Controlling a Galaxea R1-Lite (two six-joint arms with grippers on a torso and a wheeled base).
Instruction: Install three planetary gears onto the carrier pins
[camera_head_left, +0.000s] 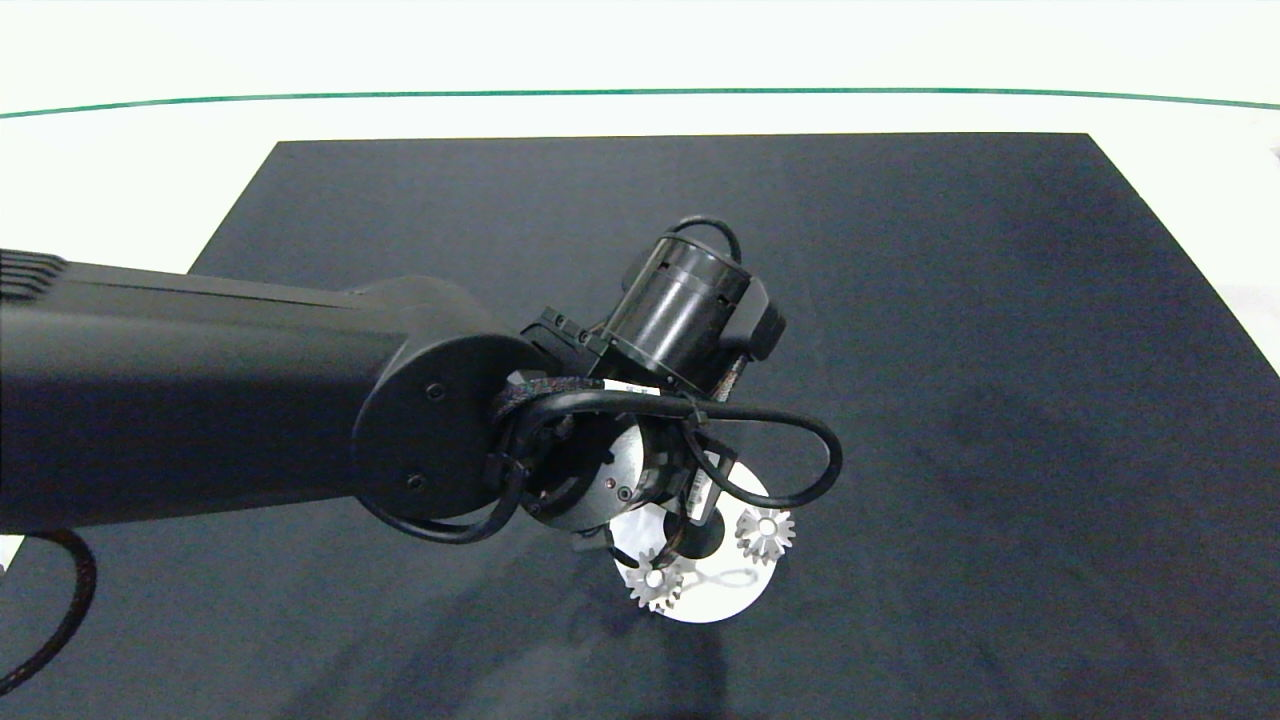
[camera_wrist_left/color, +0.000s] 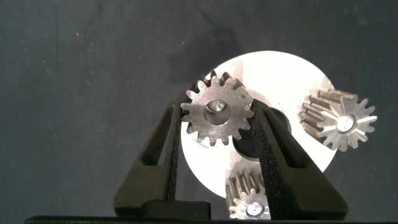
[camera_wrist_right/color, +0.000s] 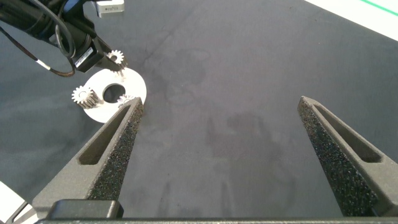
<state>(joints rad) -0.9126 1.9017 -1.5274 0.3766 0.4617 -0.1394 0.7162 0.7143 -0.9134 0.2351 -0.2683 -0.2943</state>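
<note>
Left end effector (camera_wrist_left/color: 217, 121) grips the third gear (camera_wrist_left/color: 217, 115) between both fingers, over the white disc (camera_wrist_left/color: 283, 74) on the dark mat (camera_head_left: 900, 300). Two gears (camera_head_left: 765, 533) (camera_head_left: 655, 580) sit on carrier pins. Right end effector (camera_wrist_right/color: 221, 115), open and empty, hangs well apart, to the right.

My left arm (camera_head_left: 200, 390) is matte black with screws at the round joint, looping black cables (camera_head_left: 780, 450), and grey textured fingers (camera_wrist_right/color: 118, 149).

My dark grey fingers (camera_wrist_left/color: 171, 146) frame a silver toothed gear (camera_wrist_left/color: 217, 111) over the white disc (camera_wrist_left/color: 292, 74). Below lies a black mat (camera_head_left: 900, 300) on a white table (camera_head_left: 130, 180) crossed by a thin green line (camera_head_left: 640, 92).
</note>
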